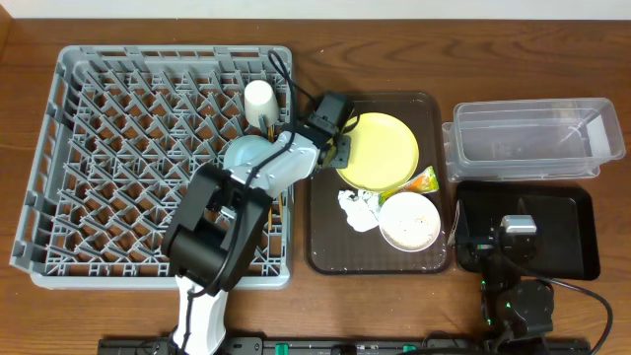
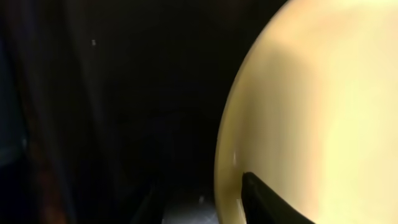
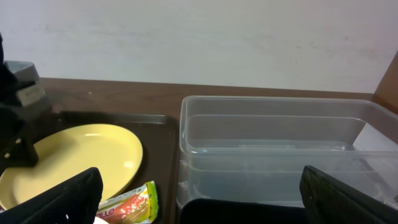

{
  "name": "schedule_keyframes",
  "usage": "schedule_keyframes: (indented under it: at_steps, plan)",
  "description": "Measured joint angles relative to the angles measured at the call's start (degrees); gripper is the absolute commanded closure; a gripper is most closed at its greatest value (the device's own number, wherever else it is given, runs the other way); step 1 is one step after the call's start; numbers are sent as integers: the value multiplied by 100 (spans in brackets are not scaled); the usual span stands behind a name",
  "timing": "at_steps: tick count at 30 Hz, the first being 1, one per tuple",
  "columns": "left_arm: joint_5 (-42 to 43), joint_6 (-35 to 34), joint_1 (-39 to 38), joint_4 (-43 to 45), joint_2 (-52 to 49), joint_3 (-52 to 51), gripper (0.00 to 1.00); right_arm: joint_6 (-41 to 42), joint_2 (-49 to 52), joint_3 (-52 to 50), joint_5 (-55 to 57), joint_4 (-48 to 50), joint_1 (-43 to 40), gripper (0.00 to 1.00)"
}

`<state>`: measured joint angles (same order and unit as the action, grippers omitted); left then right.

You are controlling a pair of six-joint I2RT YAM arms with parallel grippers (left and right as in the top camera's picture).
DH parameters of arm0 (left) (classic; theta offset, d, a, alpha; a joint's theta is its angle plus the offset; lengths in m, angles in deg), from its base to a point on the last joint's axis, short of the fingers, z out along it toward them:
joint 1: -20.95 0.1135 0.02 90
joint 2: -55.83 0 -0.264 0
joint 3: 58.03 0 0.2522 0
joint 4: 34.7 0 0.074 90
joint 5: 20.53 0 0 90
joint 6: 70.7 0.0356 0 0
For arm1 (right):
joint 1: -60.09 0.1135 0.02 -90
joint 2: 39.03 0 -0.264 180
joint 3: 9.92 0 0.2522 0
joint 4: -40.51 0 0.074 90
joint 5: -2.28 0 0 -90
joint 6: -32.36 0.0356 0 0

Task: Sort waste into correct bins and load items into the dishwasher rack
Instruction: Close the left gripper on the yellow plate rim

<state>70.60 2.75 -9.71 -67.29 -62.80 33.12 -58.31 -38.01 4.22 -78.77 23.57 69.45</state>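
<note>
Left tool (image 1: 343, 146) part open around the left rim of the yellow plate (image 1: 380, 148). In the left wrist view, one dark finger (image 2: 273, 202) over the plate's upper face right at the rim; other finger lost in the dark beside the rim. Left arm stretched from the near table edge, crossing the right side of the dishwasher rack (image 1: 108, 148) to get there.

Plate at the far end of the brown tray (image 1: 325, 247); can't tell if lying flat or slightly raised. On the same tray, nearer the camera: crumpled white tissue (image 1: 357, 209), touching or just beside the white bowl (image 1: 409, 221) to its right. Snack wrapper (image 1: 422, 180) tucked between plate edge and bowl, near the tray's right wall. Bowl contents too small to make out.

In the rack, right-hand part: small white cup (image 1: 261, 102) towards the far edge, light blue bowl (image 1: 246, 153) just beside it, partly hidden by the arm.

Right tool (image 3: 202, 199) spread wide, nothing between the fingers, hovering over the black tray (image 1: 572, 237) at the right of the table (image 1: 394, 316). Clear tub (image 1: 532, 138) just beyond the black tray, nothing obvious inside. Tub and black tray both to the right of the brown tray, close beside it.
</note>
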Motion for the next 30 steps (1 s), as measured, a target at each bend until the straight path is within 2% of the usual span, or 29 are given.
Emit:
schedule_keyframes:
  at_steps: [12,15,24,26,30]
  plan:
    - [-24,7,-221,2,-11,0,56,0,0,0,0,0,0,1]
    - [-20,20,-225,2,-11,0,50,0,0,0,0,0,0,1]
    - [-20,9,-225,-46,-11,7,45,0,0,0,0,0,0,1]
    - [-20,9,-225,-48,-11,11,46,0,0,0,0,0,0,1]
    - [-55,-7,-223,-72,-11,11,62,0,0,0,2,0,0,1]
